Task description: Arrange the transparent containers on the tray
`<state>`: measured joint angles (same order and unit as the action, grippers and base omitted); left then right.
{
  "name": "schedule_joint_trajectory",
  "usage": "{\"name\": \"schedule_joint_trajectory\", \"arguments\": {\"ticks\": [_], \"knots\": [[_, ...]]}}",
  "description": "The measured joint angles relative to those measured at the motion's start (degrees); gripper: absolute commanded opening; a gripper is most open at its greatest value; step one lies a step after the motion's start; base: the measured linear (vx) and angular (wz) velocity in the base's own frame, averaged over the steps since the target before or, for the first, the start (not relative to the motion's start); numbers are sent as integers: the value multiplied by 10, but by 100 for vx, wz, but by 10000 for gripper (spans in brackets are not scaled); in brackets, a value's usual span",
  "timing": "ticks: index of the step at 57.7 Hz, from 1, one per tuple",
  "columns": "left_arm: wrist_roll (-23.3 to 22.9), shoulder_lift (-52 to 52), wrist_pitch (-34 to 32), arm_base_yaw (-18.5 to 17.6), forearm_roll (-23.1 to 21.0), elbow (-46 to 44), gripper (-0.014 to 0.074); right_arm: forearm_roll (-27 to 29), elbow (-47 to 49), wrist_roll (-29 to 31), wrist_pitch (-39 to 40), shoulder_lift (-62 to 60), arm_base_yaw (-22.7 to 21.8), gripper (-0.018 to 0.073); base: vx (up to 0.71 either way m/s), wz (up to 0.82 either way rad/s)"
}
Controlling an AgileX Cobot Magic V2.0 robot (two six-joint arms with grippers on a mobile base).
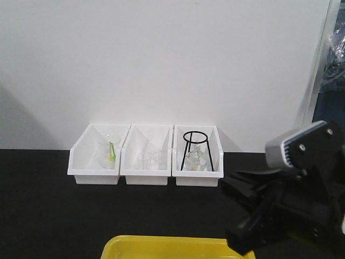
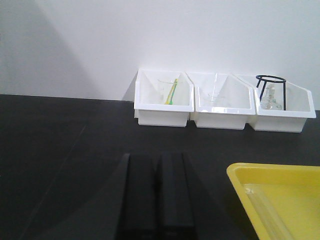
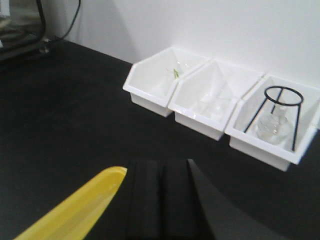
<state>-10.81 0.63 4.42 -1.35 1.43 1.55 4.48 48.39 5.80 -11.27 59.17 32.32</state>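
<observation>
The yellow tray (image 2: 280,200) lies at the lower right of the left wrist view. Only the tray's far rim (image 1: 172,243) shows at the bottom of the front view, and one corner (image 3: 75,210) in the right wrist view. My left gripper (image 2: 157,160) is shut with nothing in it, over the black table left of the tray. My right gripper (image 3: 161,165) is also shut and empty, beside the tray's corner. In the front view the right gripper (image 1: 229,186) reaches in from the right.
Three white bins (image 1: 145,175) stand in a row against the white back wall. The left bin holds a beaker with a green-yellow stick (image 1: 111,151), the middle one clear glassware (image 1: 148,159), the right one a flask under a black wire tripod (image 1: 195,151). The table is black.
</observation>
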Motion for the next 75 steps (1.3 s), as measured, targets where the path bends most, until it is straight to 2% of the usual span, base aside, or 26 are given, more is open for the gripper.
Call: {"name": "schedule_joint_trajectory", "arguments": {"ticks": [4,10,30,38,45,51,75], "knots": [[0,0,0,0,0,0,-6,-45,-41,-67,-9,-39,-30,-13,0,0],[0,0,0,0,0,0,-6,-64,-114,-106,-7,-107,-85,-13,0,0],[0,0,0,0,0,0,-6,-125,-347,-111,11,-398,-282,-13,0,0],[0,0,0,0,0,0,-6,-129,-424,-111,11,-484,-332,-13,0,0],[0,0,0,0,0,0,-6,-129,-488,-111,22,-552,-346,-13,0,0],[0,0,1,0,0,0,-6,-129,-501,-114,15,-593,-347,-13,0,0],[0,0,0,0,0,0,-6,-129,-501,-117,3,-598,-347,-13,0,0]]}}
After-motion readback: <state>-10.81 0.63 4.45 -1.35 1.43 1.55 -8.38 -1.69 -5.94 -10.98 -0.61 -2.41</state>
